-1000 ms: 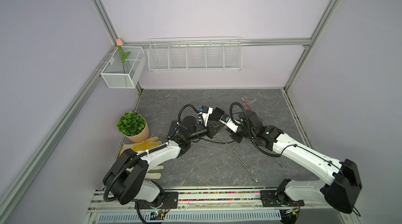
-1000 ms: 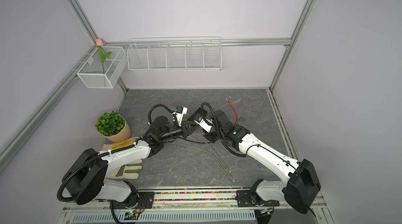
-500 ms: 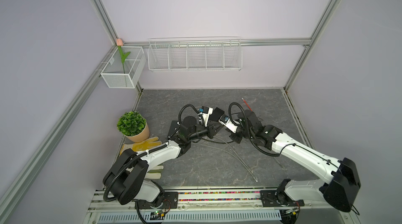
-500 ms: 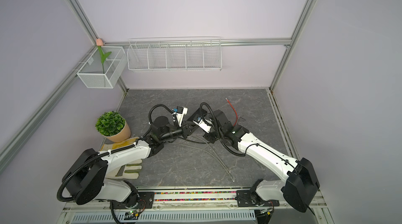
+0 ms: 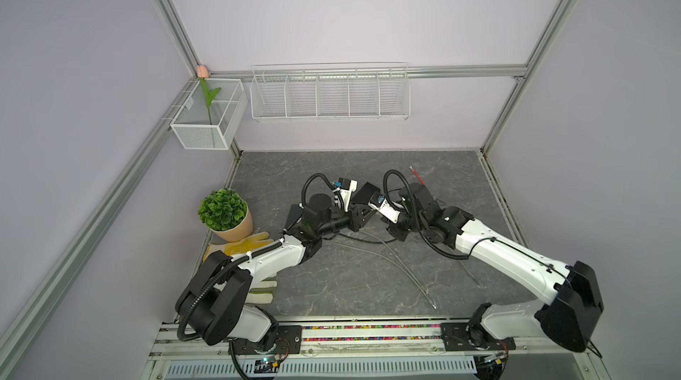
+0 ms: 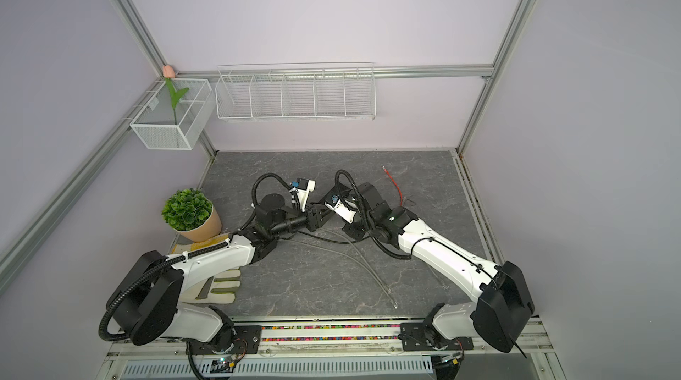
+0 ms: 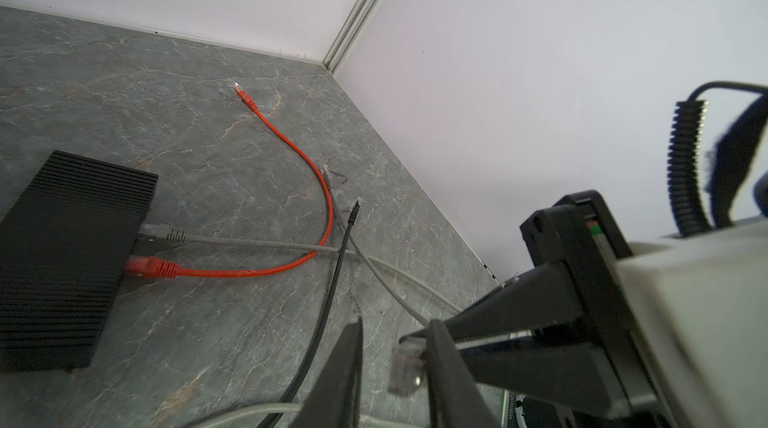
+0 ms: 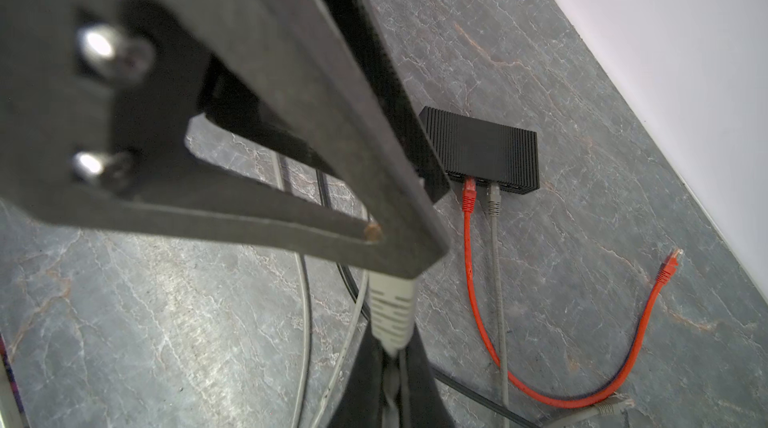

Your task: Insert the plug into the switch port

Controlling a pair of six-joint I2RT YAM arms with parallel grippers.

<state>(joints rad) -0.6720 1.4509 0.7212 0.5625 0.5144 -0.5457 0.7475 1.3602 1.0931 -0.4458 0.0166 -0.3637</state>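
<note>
Right claw point(image 8: 401, 268) clenched on the plug point(image 8: 390, 309) at its boot; left claw point(image 7: 395, 324) released. I judge it light, latch brittle. In a top view, switch point(image 5: 364, 192) at its twelve o'clock.

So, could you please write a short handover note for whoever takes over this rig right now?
Left gripper: open, jaws apart on either side of the plug, not clamping it.
Right gripper: shut on the plug's boot.
Switch: lying flat, red cable and grey cable already plugged in.
Done: plug picked up, held by the right gripper.
Left: carry it to the switch, line it up with a port and push it in.
</note>
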